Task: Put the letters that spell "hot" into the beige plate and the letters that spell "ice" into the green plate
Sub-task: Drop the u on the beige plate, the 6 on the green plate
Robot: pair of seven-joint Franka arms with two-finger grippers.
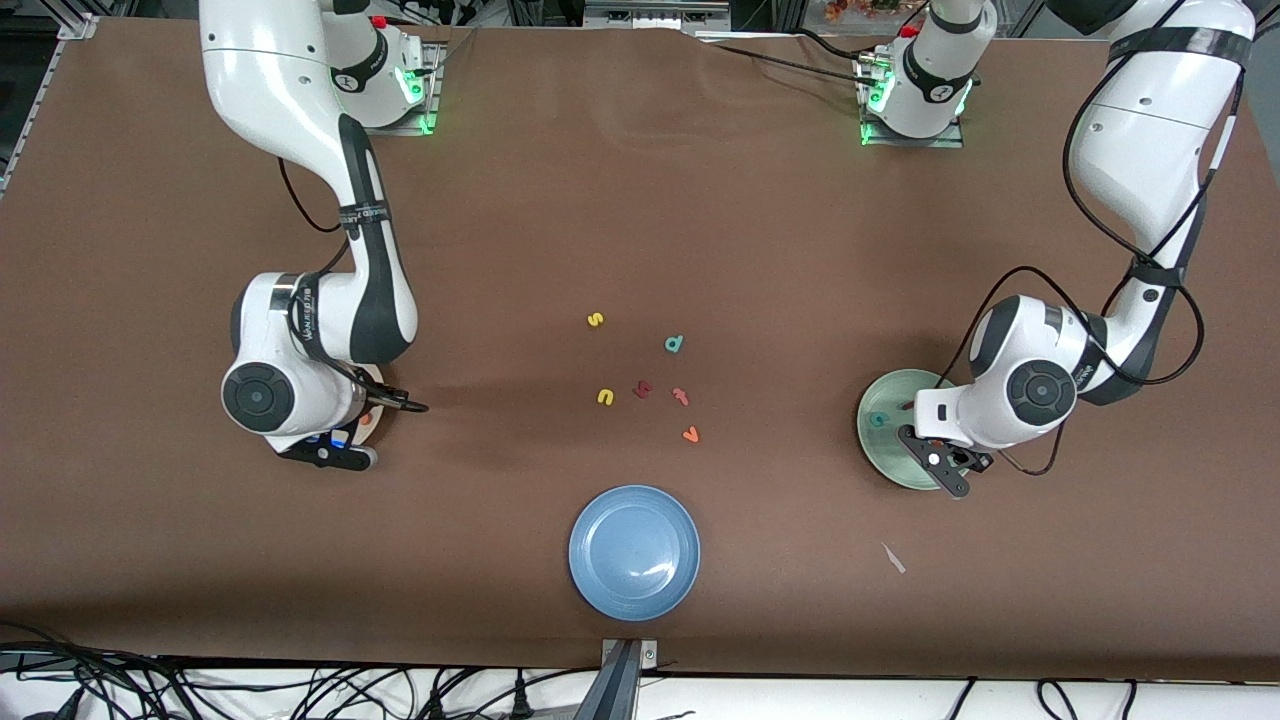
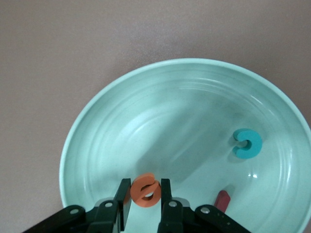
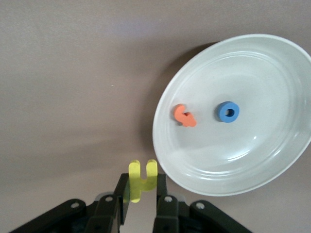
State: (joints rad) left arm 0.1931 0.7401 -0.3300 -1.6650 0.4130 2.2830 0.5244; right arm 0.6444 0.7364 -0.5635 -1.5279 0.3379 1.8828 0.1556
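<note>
My left gripper point(image 2: 146, 194) is shut on the orange e point(image 2: 145, 190) and holds it over the green plate point(image 2: 146, 111). The teal c point(image 2: 247, 143) and the dark red i point(image 2: 222, 200) lie in that plate. In the front view the green plate point(image 1: 885, 395) sits at the left arm's end, under the left gripper point(image 1: 945, 470). My right gripper point(image 3: 142, 187) is shut on the yellow h point(image 3: 142, 178), over the table just beside the beige plate point(image 3: 262, 160). The orange t point(image 3: 184, 115) and the blue o point(image 3: 227, 111) lie in it. The right arm hides most of the beige plate point(image 1: 379, 425).
A blue plate point(image 1: 634, 550) sits near the table's front edge. Loose letters lie mid-table: a yellow s point(image 1: 596, 320), a teal d point(image 1: 674, 344), a yellow u point(image 1: 605, 397), a dark red letter point(image 1: 642, 389), a pinkish letter point(image 1: 681, 396) and an orange v point(image 1: 690, 434).
</note>
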